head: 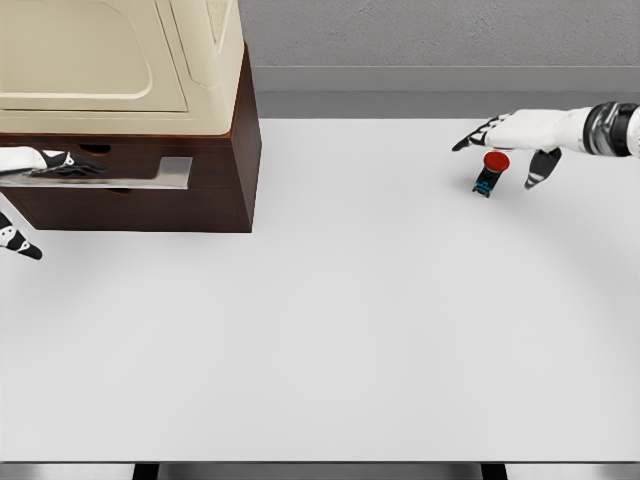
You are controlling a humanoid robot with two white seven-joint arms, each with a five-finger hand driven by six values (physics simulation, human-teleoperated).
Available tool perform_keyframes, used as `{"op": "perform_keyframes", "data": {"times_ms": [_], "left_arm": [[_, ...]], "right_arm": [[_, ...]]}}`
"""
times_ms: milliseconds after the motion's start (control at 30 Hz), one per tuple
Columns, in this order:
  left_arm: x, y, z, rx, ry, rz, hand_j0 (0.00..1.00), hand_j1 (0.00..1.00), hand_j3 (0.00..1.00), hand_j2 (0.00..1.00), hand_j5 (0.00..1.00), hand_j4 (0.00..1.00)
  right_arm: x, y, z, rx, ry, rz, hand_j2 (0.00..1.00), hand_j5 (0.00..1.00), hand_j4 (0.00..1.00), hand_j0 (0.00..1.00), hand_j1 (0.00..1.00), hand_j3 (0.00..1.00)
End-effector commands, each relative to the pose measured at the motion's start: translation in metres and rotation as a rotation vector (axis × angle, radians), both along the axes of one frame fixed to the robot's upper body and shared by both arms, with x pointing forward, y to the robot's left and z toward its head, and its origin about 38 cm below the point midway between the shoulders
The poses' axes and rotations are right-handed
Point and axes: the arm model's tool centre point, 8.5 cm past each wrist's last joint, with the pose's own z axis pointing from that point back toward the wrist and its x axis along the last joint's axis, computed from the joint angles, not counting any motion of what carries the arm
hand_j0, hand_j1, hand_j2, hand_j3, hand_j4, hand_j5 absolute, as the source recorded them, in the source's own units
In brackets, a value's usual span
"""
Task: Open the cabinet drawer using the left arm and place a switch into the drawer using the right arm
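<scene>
The switch [490, 170], a red round button on a small blue-black base, stands on the white table [330, 330] at the far right. My right hand [500, 150] hovers just behind and over it, open, with the fingers [468, 142] spread to the left and the thumb [541, 168] to the right, neither touching it. The dark wooden cabinet [215, 170] with a cream appliance on top stands at the far left. Its drawer has a silver bar handle [140, 176]. My left hand [55, 165] lies hooked over the handle's left end, thumb [20, 245] hanging below.
The cream appliance [120, 60] sits within the cabinet top. A grey wall runs along the table's far edge. The table's front edge runs along the bottom of the picture.
</scene>
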Motion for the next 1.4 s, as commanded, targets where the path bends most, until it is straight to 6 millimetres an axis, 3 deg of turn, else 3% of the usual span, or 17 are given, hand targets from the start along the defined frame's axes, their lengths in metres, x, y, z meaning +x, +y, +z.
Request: {"op": "perform_keyframes", "data": {"times_ms": [0, 1367], "left_arm": [[-0.002, 0.000, -0.004, 0.004, 0.012, -0.005, 1.00, 1.00, 1.00, 1.00, 1.00, 1.00], [-0.048, 0.019, -0.011, -0.016, 0.047, -0.102, 1.00, 1.00, 1.00, 1.00, 1.00, 1.00]], "right_arm": [[0.002, 0.001, -0.005, 0.008, 0.012, -0.012, 1.00, 1.00, 1.00, 1.00, 1.00, 1.00], [0.011, 0.008, -0.019, -0.008, 0.055, -0.032, 1.00, 1.00, 1.00, 1.00, 1.00, 1.00]]}}
